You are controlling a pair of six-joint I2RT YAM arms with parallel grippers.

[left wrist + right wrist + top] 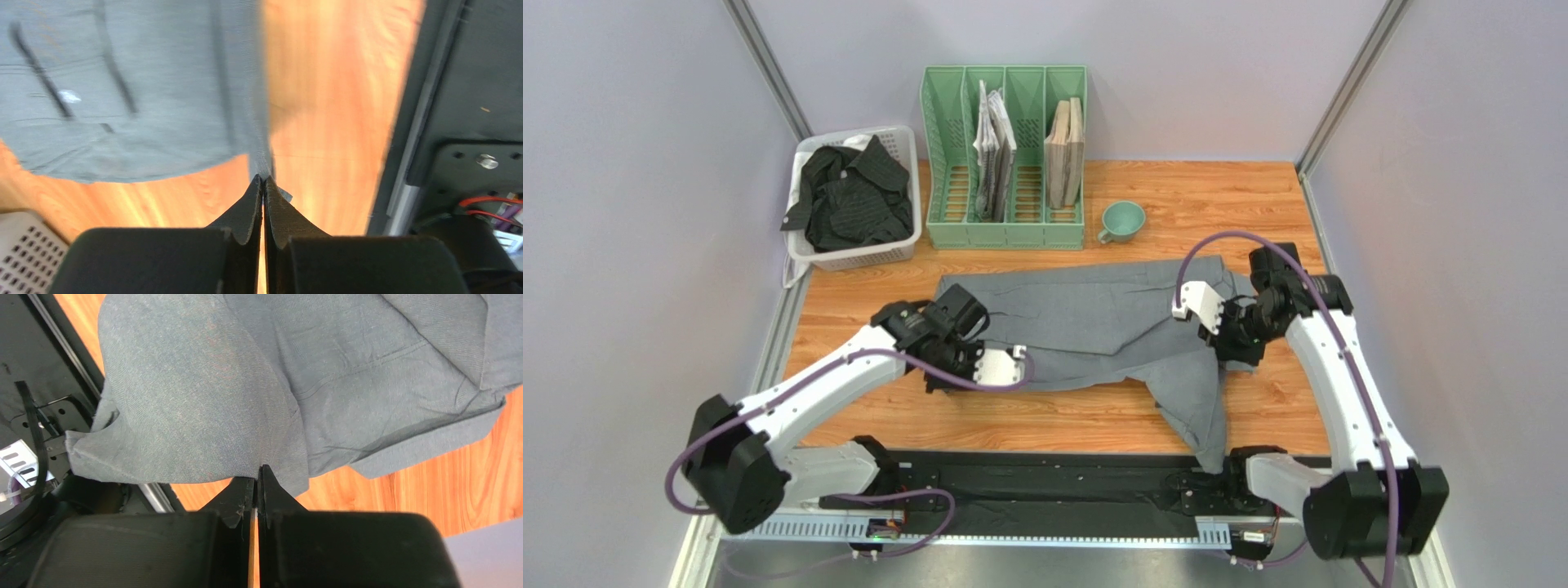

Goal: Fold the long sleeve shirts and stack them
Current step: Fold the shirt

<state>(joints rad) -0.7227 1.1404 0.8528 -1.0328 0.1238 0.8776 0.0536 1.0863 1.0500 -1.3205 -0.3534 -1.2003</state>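
Currently, task status: early, with no fold finished and no stack begun.

- Item 1, grey long sleeve shirt [1100, 325]: lies spread and rumpled across the middle of the top view, on the wooden table [1259, 208]. One long part, probably a sleeve, trails toward the lower centre of the frame and onto the dark strip at the near edge. Judged unfolded; a first fold looks to be in hand.
- Item 2, black striped long sleeve shirt [848, 196]: heaped in the white basket [854, 257], upper left of the top view. Not laid out, not folded.
- Left gripper [263, 180]: jaws pressed together, with a thin edge of the grey cloth pinched at the tips, at the shirt's left end in the top view.
- Right gripper [256, 471]: jaws together and apparently nipping a fold of the same shirt at its right end; the cloth drapes over the tips, so the bite itself is partly hidden.
- Bystanders: green file rack [1004, 159], top centre, holding folders; teal cup [1123, 221] just to its right. Neither belongs to the job.

Outstanding: fold the grey shirt, fetch and fold the black one, then stack the two.
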